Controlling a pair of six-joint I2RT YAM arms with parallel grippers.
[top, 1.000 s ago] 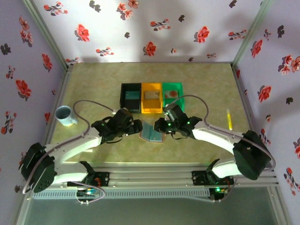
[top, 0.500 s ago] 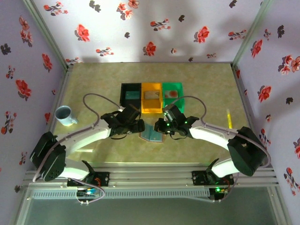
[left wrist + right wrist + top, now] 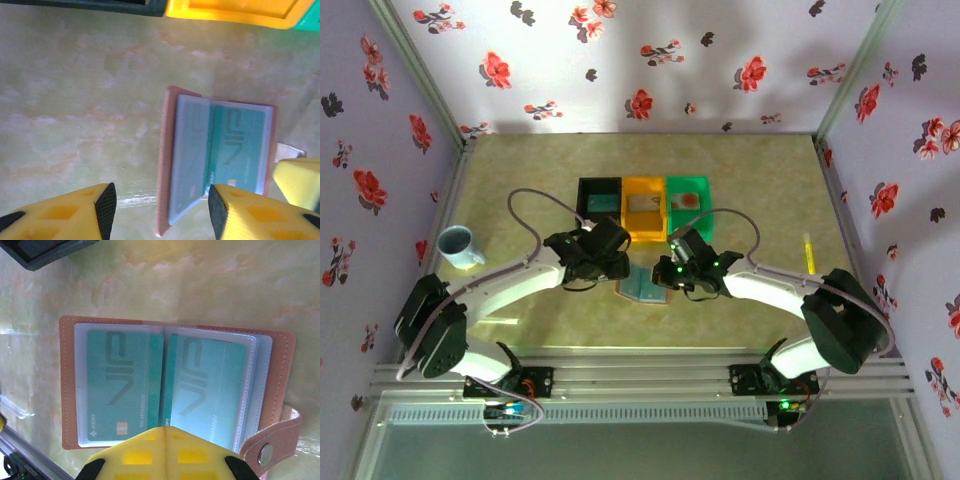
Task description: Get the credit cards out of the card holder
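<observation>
Floral walls ring a marbled yellow bench [image 3: 520, 190] with a mug [image 3: 458, 247] at far left. Left pincer [image 3: 161, 205] hangs released, jaws apart over the holder's left flap. That holder [image 3: 277, 370] lies open mid-bench, near the bins [image 3: 642, 180], two teal cards [image 3: 120, 385] in its clear sleeves. Right pincer [image 3: 165, 440] is clenched, tips over the holder's edge near the clasp tab.

- A pale yellow-green marbled table top [image 3: 520, 180].
- Three small plastic bins stand side by side mid-table: a black bin [image 3: 582, 205], an orange bin [image 3: 627, 215] and a green bin [image 3: 688, 183].
- A brownish-pink leather-like folding card holder [image 3: 67, 390] lies open, near the orange bin.
- A pale blue ceramic mug [image 3: 459, 247] stands upright near the left edge.
- A thin yellow stick [image 3: 809, 255], possibly a pen, lies near the right edge.
</observation>
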